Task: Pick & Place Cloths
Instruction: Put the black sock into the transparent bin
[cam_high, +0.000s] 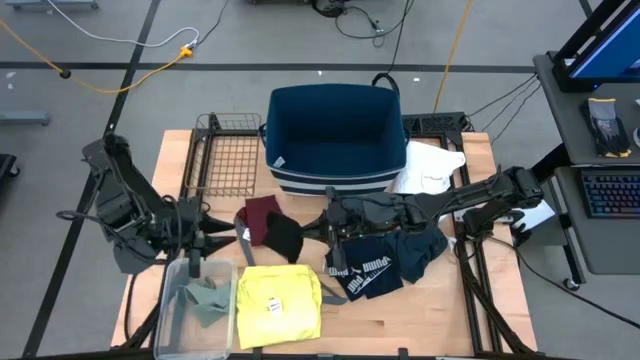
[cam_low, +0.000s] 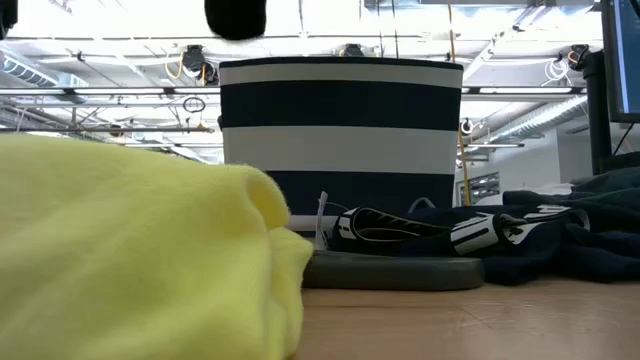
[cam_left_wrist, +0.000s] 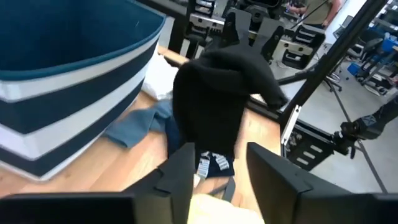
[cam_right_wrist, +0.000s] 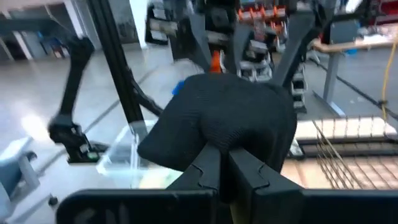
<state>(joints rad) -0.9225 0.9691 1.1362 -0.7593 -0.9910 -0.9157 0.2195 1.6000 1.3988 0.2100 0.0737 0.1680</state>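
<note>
My right gripper (cam_right_wrist: 225, 165) reaches level from the table's right to its middle (cam_high: 320, 228), shut on a black cloth (cam_high: 283, 238). My left gripper (cam_left_wrist: 217, 180) is at the left (cam_high: 212, 240), pointing at that cloth, open with nothing between its fingers. A maroon piece (cam_high: 262, 213) lies in front of the navy basket (cam_high: 335, 135). The yellow T-shirt (cam_high: 278, 300) and navy white-lettered fabric (cam_high: 375, 265) lie near the front edge. A white shirt (cam_high: 430, 168) is beside the basket. A grey-blue piece (cam_high: 205, 300) lies in a clear bin. My right gripper pinches a bunched part of the black cloth (cam_right_wrist: 217, 140) between its two shut fingers, coming level from the table's right. The cloth bulges beyond the fingertips and hangs below them (cam_left_wrist: 208, 112). Its lower end (cam_low: 235, 15) is clear of the table.
The striped navy basket (cam_low: 340, 130) stands open at the table's far middle. A wire rack (cam_high: 225, 150) is to its left, and a clear bin (cam_high: 175, 310) at the front left. A flat grey piece (cam_low: 390, 270) lies by the navy fabric.
</note>
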